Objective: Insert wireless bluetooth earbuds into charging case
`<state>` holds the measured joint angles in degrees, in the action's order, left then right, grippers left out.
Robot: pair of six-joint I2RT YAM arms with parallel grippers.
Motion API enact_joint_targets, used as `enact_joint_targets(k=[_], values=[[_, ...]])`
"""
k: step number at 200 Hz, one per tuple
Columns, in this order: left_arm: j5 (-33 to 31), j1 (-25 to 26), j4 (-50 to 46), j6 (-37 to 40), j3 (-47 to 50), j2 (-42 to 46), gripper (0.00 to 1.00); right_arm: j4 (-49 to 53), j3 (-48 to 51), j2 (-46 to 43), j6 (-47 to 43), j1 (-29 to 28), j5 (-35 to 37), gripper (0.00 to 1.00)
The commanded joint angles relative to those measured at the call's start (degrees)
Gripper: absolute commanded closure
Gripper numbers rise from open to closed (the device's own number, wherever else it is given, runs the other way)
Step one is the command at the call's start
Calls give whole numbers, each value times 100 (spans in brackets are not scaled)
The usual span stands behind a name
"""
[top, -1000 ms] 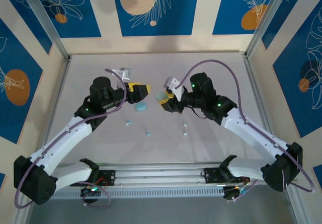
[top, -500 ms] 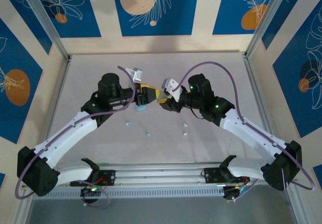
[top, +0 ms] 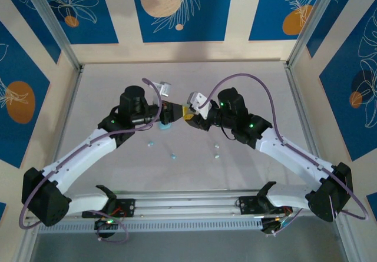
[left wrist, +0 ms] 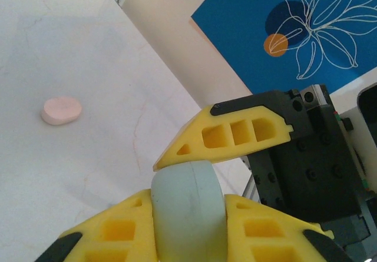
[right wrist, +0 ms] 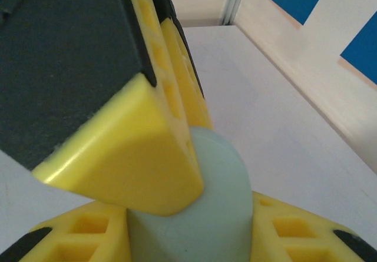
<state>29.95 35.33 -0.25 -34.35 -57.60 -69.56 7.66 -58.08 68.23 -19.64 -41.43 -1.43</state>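
Note:
A mint charging case [left wrist: 185,182] is held in the air between both grippers. My left gripper [left wrist: 187,215] is shut on its sides, and a yellow finger [left wrist: 235,135] of the right gripper lies across its top. In the right wrist view my right gripper [right wrist: 188,229] is shut on the same case [right wrist: 227,173], with a left finger [right wrist: 135,150] over it. From above, the left gripper [top: 172,113] and right gripper [top: 189,115] meet tip to tip mid-table. Tiny earbuds lie in front: two pale blue [top: 151,143] [top: 174,155] and a whitish pair [top: 217,151].
A pale blue case [top: 165,125] lies on the table just below the left gripper. A pink case [left wrist: 62,110] rests flat on the white table surface farther off. Wooden walls with blue panels and metal posts close in the table.
The left arm swung right until its gripper met the right gripper, and its jaws closed on the mint case that the right gripper was holding. The right arm shifted slightly left.

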Motion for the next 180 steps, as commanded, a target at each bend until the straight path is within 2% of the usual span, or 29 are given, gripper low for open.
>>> enact_joint_targets(k=[1, 33, 64, 98, 180], values=[[-465, 36, 139, -608, -32, 127, 84, -734, 386, -298, -346, -85, 81, 56], [-569, 31, 949, -1505, 406, 446, 89, -1681, 1220, -625, -586, 250, -453, 41], [-256, 26, 1716, -2300, 578, 379, 90, -1954, 1403, -687, -205, 897, -1713, 40], [-126, 30, 2442, -2793, 683, 165, 90, -2380, 1368, -602, -125, 1131, -2296, 40], [-73, 39, 2341, -2830, 619, 74, 90, -3006, 1040, -228, 161, 1155, -2151, 41]])
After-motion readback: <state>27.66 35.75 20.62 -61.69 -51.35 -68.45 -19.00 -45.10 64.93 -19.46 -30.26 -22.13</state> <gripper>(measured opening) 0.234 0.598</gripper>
